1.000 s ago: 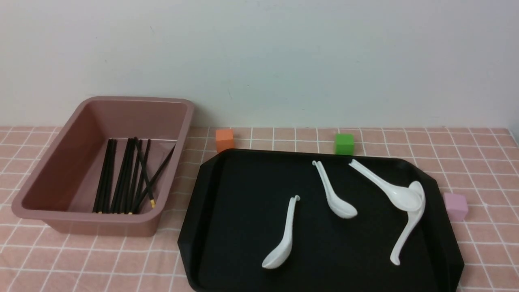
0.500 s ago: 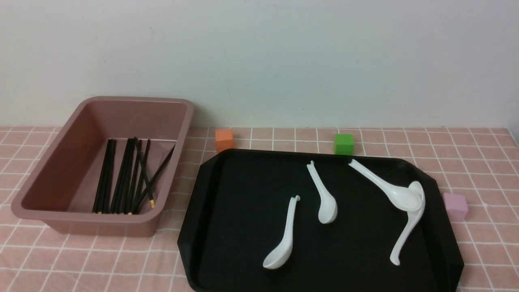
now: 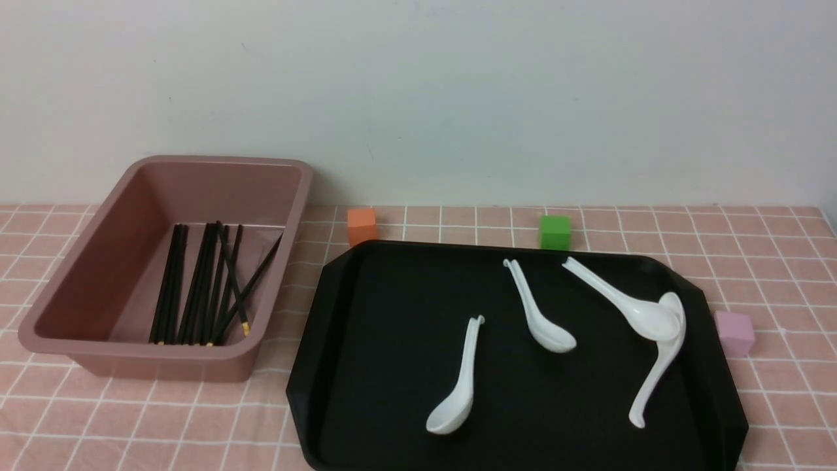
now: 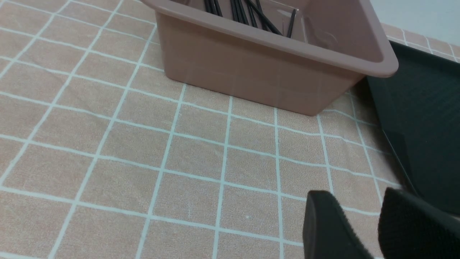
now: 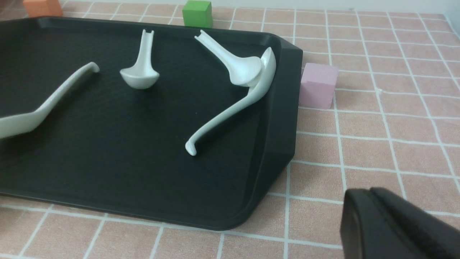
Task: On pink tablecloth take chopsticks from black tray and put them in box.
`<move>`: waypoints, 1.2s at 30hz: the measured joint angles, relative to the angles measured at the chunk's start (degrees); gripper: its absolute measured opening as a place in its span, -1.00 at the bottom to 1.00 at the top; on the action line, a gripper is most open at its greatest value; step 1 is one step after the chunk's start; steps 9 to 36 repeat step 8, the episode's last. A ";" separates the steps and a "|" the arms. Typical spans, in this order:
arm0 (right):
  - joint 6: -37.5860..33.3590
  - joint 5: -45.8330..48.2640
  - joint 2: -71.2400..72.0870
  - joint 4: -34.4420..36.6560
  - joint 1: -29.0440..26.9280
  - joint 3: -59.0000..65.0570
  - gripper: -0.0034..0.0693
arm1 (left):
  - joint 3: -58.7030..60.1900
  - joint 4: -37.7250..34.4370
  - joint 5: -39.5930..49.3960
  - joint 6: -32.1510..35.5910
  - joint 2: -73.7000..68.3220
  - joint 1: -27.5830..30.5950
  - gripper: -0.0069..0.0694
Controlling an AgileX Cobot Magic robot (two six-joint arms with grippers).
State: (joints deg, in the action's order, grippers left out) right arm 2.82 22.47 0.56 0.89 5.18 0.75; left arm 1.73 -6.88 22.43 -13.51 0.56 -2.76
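Several black chopsticks [image 3: 203,288] lie inside the dusty-pink box [image 3: 163,366] at the left of the pink tablecloth [image 3: 163,418]. The black tray [image 3: 392,366] to its right shows only white spoons and no chopsticks. Neither gripper shows in the front view. In the left wrist view my left gripper [image 4: 355,205] is open and empty above the cloth, near the box [image 4: 258,72] and the tray's corner [image 4: 424,118]. In the right wrist view my right gripper [image 5: 366,201] is shut and empty above the cloth, beside the tray's corner [image 5: 107,162].
Several white soup spoons lie on the tray, one [image 3: 458,386] near the front, one [image 3: 539,314] in the middle, two crossed [image 3: 654,327] at the right. An orange cube [image 3: 361,226] and a green cube [image 3: 555,231] stand behind the tray, a pink cube [image 3: 734,332] to its right.
The middle spoon's bowl swung left half a second ago and is now back where it was a second ago. The front spoon shifted slightly. Nothing else moved.
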 joint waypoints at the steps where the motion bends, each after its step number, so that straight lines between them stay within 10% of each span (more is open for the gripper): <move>1: 0.00 0.00 0.00 0.00 0.00 0.00 -0.80 | 0.00 0.00 0.00 0.00 0.00 0.00 -0.19; 36: 0.00 0.00 0.00 0.00 0.00 0.00 -0.78 | 0.00 0.00 0.00 0.00 0.00 0.00 -0.19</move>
